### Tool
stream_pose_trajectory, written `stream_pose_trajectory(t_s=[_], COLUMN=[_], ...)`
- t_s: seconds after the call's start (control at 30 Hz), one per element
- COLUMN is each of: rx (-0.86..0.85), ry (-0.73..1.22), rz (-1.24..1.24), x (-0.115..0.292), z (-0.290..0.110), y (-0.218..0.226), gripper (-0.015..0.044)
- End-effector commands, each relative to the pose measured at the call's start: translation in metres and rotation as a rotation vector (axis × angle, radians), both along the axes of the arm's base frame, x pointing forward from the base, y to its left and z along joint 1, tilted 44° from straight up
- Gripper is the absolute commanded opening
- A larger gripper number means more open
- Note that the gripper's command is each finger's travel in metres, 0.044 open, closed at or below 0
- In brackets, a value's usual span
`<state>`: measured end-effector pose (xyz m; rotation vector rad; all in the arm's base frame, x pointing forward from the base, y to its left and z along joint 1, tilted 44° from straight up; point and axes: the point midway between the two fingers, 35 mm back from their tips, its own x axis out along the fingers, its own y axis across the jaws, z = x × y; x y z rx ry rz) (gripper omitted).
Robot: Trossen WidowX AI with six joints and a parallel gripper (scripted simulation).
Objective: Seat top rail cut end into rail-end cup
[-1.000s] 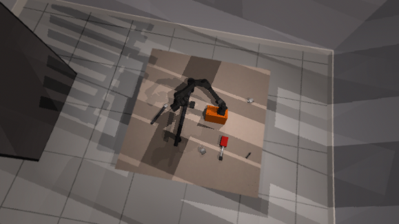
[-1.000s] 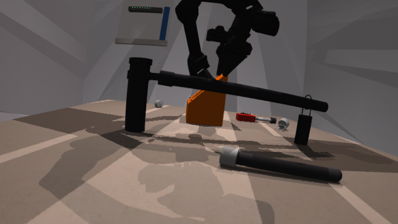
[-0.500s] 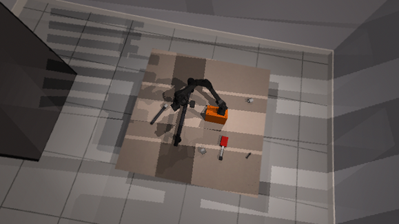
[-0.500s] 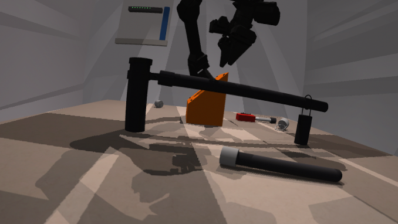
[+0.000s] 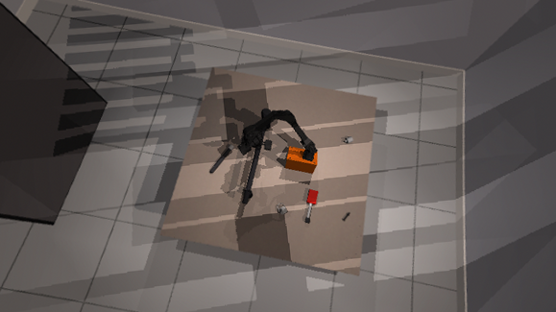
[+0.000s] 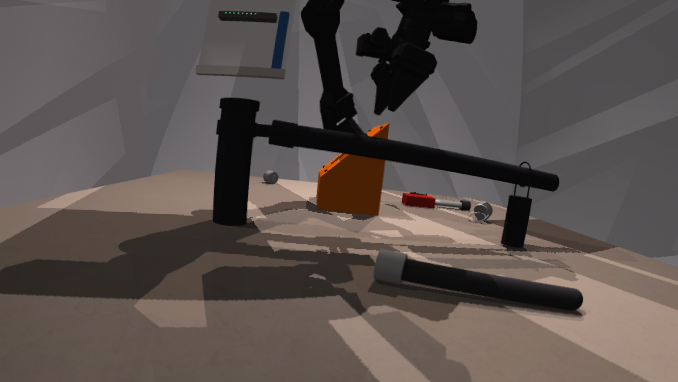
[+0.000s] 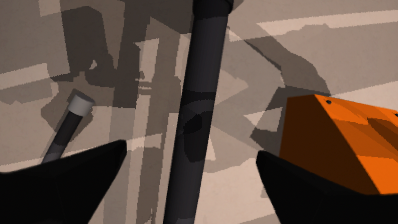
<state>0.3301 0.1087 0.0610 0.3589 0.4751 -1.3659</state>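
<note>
The black top rail [image 6: 415,152] [image 7: 200,100] [image 5: 252,169] slopes from the big post [image 6: 232,170] down through the loop cap on the short post [image 6: 516,222]. Its upper end meets the rail-end cup [image 6: 265,131] on the brace band [image 6: 235,127], which sits just under the post cap [image 6: 239,105]. My gripper [image 6: 387,107] [image 7: 193,152] [image 5: 251,144] is open and empty. It hangs above the middle of the rail, clear of it, with one finger to each side in the wrist view.
An orange block [image 6: 355,180] [image 7: 340,140] [image 5: 302,158] stands just behind the rail. A spare black pipe with a grey end [image 6: 480,282] [image 7: 67,130] [image 5: 220,161] lies in front. A red-handled tool [image 6: 419,200] [image 5: 311,202] and small grey fittings [image 6: 270,176] [image 6: 481,211] lie around.
</note>
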Motion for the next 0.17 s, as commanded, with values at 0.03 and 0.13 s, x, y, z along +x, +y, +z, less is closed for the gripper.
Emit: stream_pose_trajectory(t_s=[0.03,0.13], rx=[0.001,0.001], ry=[0.007,0.007], rz=[-0.004,-0.004], x=[-0.0003,-0.0003], z=[-0.0005,-0.0005], y=[-0.0008,-0.0008], gripper=[0.044,0.044])
